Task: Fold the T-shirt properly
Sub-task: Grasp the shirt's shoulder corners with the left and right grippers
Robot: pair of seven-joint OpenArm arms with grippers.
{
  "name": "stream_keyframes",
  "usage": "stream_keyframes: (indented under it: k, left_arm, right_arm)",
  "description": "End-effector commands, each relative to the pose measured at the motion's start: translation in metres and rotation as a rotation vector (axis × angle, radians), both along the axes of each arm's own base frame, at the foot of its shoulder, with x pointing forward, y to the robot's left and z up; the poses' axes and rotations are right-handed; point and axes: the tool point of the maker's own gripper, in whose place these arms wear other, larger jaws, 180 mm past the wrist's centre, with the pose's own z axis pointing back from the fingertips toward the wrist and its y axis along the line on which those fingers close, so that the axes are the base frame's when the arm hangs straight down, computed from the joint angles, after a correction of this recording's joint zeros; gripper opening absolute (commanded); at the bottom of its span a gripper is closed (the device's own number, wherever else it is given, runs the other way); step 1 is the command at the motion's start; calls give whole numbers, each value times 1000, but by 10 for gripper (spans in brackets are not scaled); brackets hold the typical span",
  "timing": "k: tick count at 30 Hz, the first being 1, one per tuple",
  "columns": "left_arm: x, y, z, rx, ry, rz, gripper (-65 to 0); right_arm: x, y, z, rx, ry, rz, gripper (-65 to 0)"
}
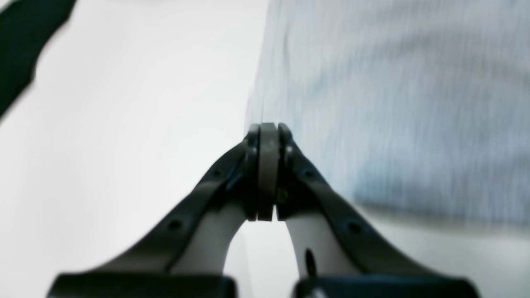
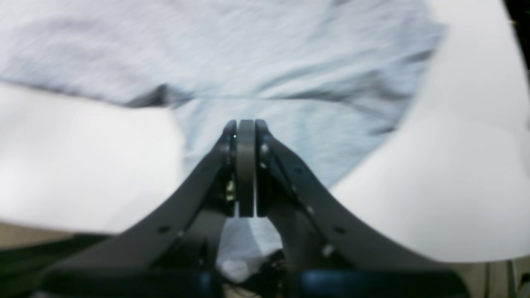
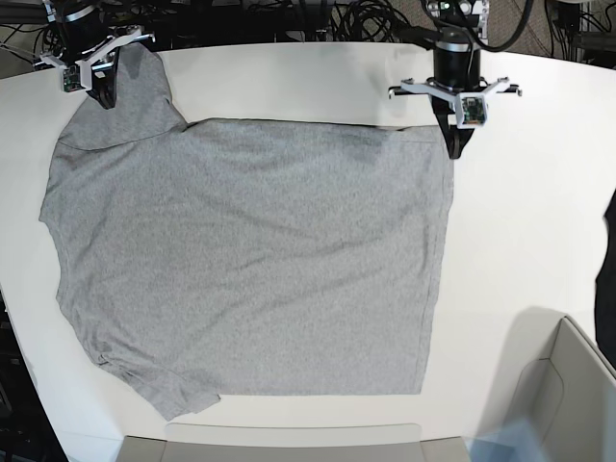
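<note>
Heather-grey short-sleeved cotton T-shirt (image 3: 250, 260): spread plain side up across the white table (image 3: 539, 192), frame centre. Right gripper (image 2: 246, 124), upper left, closed empty above a sleeve; left gripper (image 1: 268, 128), upper right, closed empty above the hem corner. I judge both should open and lower to that far edge first.

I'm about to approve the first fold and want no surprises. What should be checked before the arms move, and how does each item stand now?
1. T-shirt spread flat: ok, light wrinkles only.
2. Left gripper at hem corner: not yet, still above it.
3. Left gripper pinching cloth: no, jaws closed on nothing.
4. Right gripper at far sleeve: not yet, still above it.
5. Right gripper pinching cloth: no.
6. Near sleeve flat: not ok, edge rumpled.
</note>
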Motion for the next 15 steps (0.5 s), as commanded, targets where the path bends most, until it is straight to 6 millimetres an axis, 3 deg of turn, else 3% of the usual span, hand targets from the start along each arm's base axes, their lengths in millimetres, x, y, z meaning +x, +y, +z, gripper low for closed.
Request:
stream_keyframes:
  k: [1,6,11,13,15]
  left_arm:
    - [9,-5,14,-1,-55,-19,-650]
    - [35,-10,34,12,-141,-61,-650]
    - [40,-8,35,55,-137,-108,-650]
    - [39,-13,30,54,-109,-132,-617]
    - [38,-20,28,52,-99,-160,-565]
  right_arm:
    - [7,-1,11,-5,-49,-2,-646]
    - [18,-3,13,31,-96,-89,-646]
    - [33,-5,3,79,-55,-190,-643]
    - [33,-1,-1,90,-27,-183,-604]
    - [30,-6,-1,84,-20,-190,-522]
